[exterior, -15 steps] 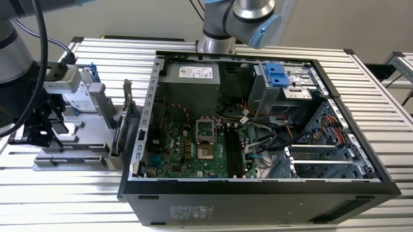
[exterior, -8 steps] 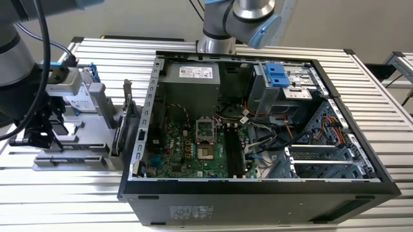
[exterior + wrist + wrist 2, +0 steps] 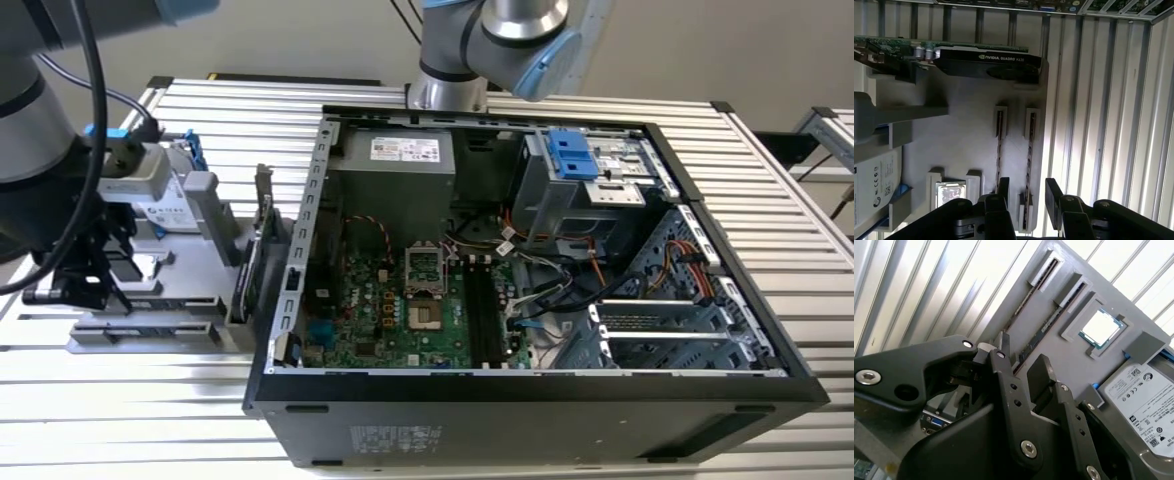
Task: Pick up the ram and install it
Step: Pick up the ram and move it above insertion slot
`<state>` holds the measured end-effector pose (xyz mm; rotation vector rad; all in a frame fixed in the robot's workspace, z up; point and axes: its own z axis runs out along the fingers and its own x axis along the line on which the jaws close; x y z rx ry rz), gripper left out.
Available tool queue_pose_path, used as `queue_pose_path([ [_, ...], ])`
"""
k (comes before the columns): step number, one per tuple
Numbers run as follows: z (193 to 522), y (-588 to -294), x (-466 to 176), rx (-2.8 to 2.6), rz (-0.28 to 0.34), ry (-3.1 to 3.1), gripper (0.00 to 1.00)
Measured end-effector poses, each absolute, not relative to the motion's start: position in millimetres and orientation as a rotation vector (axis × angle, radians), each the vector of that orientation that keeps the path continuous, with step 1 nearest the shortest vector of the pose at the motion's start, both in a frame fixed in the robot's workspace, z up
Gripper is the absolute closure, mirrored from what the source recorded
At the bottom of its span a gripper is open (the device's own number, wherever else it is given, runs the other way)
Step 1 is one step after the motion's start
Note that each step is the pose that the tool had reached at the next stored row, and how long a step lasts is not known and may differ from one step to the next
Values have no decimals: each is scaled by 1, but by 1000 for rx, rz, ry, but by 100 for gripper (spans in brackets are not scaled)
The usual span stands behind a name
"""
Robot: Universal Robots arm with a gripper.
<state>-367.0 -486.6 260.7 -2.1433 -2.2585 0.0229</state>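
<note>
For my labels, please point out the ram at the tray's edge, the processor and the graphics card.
ram (image 3: 1030, 150): first wrist view, its middle.
processor (image 3: 1102, 329): second wrist view, metal lid.
graphics card (image 3: 989, 62): first wrist view, black cover.

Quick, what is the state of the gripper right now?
The gripper is open: jaws apart, one on each side of the ram lying in its grey holder, holding nothing.
</note>
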Motion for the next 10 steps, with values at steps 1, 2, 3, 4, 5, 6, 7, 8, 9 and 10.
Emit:
queue_pose_path([
  [1, 260, -487, -367, -2143, 23, -2258, 0],
  [2, 260, -487, -367, -2143, 23, -2258, 0],
  [3, 259, -487, -367, -2143, 24, -2258, 0],
  [4, 259, -487, -367, -2143, 24, -2258, 0],
  [5, 259, -487, -367, -2143, 24, -2257, 0],
  [6, 258, -487, -367, -2143, 25, -2256, 0],
  [7, 258, -487, -367, -2144, 25, -2255, 0],
  [8, 257, -487, -367, -2145, 25, -2254, 0],
  [9, 257, -487, -367, -2146, 26, -2252, 0],
  [10, 256, -487, -367, -2147, 27, -2250, 0],
])
